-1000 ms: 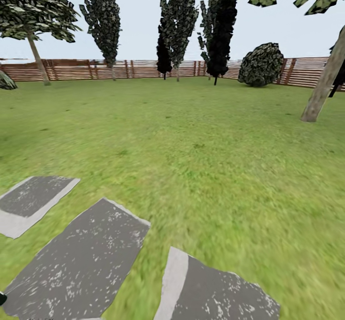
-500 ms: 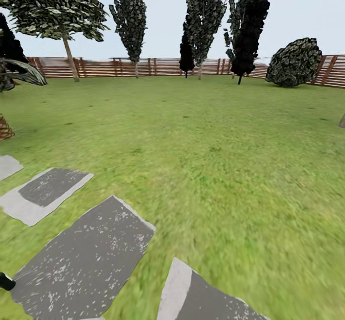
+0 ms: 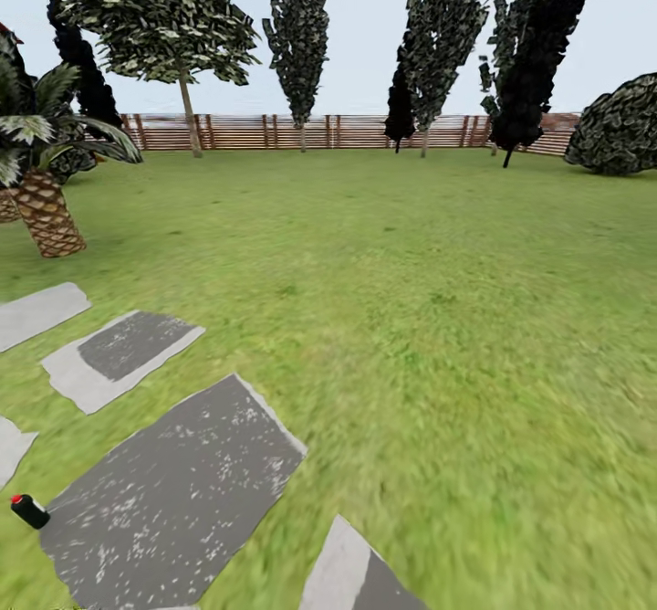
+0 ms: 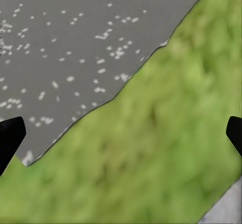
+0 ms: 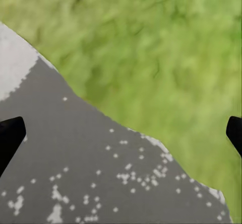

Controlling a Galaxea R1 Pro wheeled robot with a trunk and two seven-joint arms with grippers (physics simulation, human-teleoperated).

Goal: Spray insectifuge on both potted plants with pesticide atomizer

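The garden lawn (image 3: 411, 318) stretches to a brown slat fence (image 3: 274, 131). The pesticide atomizer is in view at the lower left; the potted plants are out of view. My left gripper (image 4: 121, 136) is open, its black fingertips (image 4: 9, 136) wide apart above the edge of a grey stepping stone (image 4: 75, 43) and grass, nothing between them. My right gripper (image 5: 121, 136) is also open and empty, over another stepping stone (image 5: 101, 173) beside grass.
Grey stepping stones (image 3: 173, 491) run along the lower left. A small black cylinder with a red end (image 3: 28, 510) lies on the grass beside them. A palm (image 3: 41, 181) stands at the left. Tall trees (image 3: 297, 35) and a shrub (image 3: 625, 126) line the fence.
The whole head view has swung to the left: trees and shrub slid right, the palm and more stepping stones came in at the left, and the small black cylinder shows more fully.
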